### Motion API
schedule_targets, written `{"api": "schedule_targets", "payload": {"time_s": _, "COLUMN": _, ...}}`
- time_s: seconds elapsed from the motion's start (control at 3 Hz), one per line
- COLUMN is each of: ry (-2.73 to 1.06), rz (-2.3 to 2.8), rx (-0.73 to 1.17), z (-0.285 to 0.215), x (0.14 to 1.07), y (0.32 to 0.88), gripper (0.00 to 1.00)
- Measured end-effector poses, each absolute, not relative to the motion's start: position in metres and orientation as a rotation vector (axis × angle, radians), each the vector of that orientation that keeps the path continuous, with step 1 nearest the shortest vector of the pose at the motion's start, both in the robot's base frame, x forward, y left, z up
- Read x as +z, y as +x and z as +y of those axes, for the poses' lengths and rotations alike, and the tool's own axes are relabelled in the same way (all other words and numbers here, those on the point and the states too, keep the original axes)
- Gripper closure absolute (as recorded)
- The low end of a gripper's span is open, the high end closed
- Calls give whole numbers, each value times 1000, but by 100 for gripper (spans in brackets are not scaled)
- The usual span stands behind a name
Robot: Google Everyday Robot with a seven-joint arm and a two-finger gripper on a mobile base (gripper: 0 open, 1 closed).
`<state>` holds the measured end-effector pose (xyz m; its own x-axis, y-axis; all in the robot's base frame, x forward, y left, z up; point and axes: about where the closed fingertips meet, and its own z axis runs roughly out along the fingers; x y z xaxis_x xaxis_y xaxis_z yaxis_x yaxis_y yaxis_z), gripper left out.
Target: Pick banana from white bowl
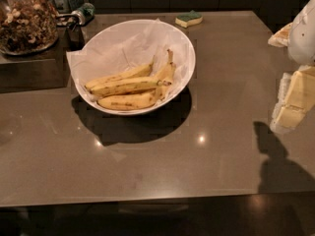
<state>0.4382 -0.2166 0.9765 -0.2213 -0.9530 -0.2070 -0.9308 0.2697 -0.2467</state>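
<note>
A ripe banana (125,86) lies uppermost among two others (128,102) in a white bowl (191,63) lined with paper (123,43) on the bench (147,166), its dark end toward the right rim. The robot's hand (295,100) hangs at the frame's right edge, above the bench and well apart from the bowl; it is spread wide open. The fruit looks light, soft and easily bruised (its skin is flecked brown), so a gentle hold across the thick middle seems wisest, clear of the neighbours touching it.
</note>
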Motion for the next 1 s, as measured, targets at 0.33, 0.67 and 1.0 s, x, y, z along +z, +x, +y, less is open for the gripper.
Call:
{"api": "schedule_targets", "payload": {"time_s": 0.33, "ry": -1724, "rz": 2231, "rx": -99, "z": -217, "x": 976, "y": 438, "gripper": 0}}
{"api": "schedule_targets", "payload": {"time_s": 0.67, "ry": -1719, "rz": 2206, "rx": -88, "z": -212, "x": 980, "y": 442, "gripper": 0}}
{"api": "schedule_targets", "payload": {"time_s": 1.0, "ry": -1716, "rz": 2106, "rx": -8, "z": -193, "x": 986, "y": 463, "gripper": 0}}
